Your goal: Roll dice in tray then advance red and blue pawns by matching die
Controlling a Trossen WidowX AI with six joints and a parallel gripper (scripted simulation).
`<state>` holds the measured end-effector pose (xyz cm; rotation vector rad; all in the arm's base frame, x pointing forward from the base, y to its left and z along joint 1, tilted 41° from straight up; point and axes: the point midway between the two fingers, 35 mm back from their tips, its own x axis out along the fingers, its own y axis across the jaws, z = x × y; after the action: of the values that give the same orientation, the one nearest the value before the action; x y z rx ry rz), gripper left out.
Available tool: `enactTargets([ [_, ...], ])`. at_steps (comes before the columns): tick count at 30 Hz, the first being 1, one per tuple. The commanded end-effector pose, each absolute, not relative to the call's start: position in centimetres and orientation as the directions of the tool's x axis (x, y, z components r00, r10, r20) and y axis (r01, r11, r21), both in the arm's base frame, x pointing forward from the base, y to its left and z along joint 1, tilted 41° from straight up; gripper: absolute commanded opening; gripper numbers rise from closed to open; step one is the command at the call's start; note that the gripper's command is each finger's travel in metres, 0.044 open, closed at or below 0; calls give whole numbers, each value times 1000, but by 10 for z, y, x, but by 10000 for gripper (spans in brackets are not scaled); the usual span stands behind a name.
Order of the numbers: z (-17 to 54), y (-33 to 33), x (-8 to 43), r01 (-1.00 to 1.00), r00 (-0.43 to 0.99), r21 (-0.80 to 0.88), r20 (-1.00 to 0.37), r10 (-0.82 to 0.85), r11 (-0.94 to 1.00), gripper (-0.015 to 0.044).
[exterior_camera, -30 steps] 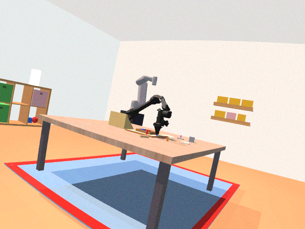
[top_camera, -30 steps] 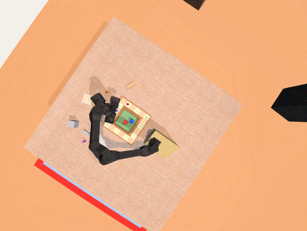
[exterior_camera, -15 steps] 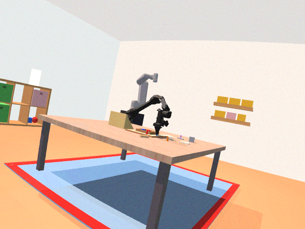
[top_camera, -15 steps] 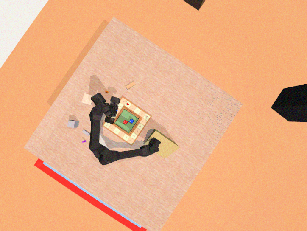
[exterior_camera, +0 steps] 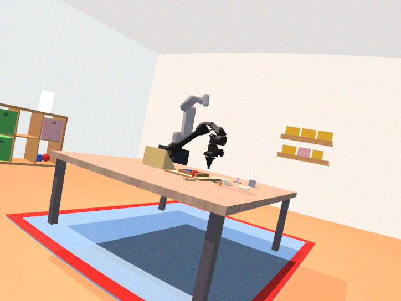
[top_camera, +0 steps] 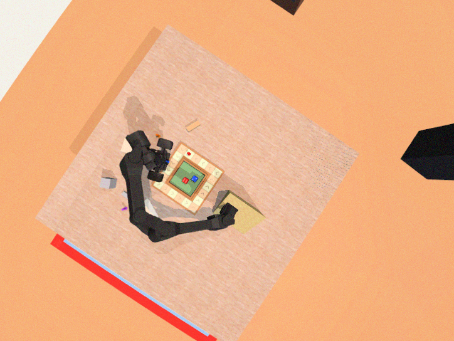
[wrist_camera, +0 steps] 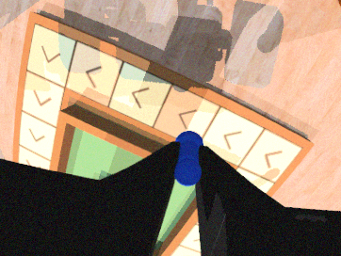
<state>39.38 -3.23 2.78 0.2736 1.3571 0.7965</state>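
My gripper (exterior_camera: 209, 165) (wrist_camera: 188, 151) is shut on the blue pawn (top_camera: 167, 161) (exterior_camera: 208, 167) (wrist_camera: 187, 170), holding it above the board (top_camera: 186, 202) (wrist_camera: 233, 138). The fingers are on either side of the pawn in the wrist view. The red pawn (top_camera: 188, 153) (exterior_camera: 194, 173) stands on a board square near a corner. The red die (top_camera: 185, 180) and blue die (top_camera: 194, 178) lie close together in the green-floored tray (top_camera: 186, 168) in the board's middle. Their numbers are too small to read. The arm hides part of the board's left side in the top view.
An orange pawn (top_camera: 157, 135) (exterior_camera: 220, 182), a tan block (top_camera: 192, 125) (exterior_camera: 189, 179), a grey block (top_camera: 108, 182) (exterior_camera: 252, 183) and a purple pawn (top_camera: 124, 208) (exterior_camera: 237, 179) are around the board. A yellow wedge-shaped block (top_camera: 248, 217) (exterior_camera: 157, 157) is by the arm's base.
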Motion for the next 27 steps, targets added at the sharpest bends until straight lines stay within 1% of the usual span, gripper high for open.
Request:
enactTargets([
  [1, 43, -46, 394, -354, 5, 601, -765, 644, 717, 0],
  [8, 73, -70, 389, -354, 4, 602, -764, 645, 715, 0],
  [12, 76, -71, 388, -354, 3, 602, -764, 645, 715, 0],
  [27, 76, 19, 389, -354, 5, 602, -764, 645, 716, 0],
])
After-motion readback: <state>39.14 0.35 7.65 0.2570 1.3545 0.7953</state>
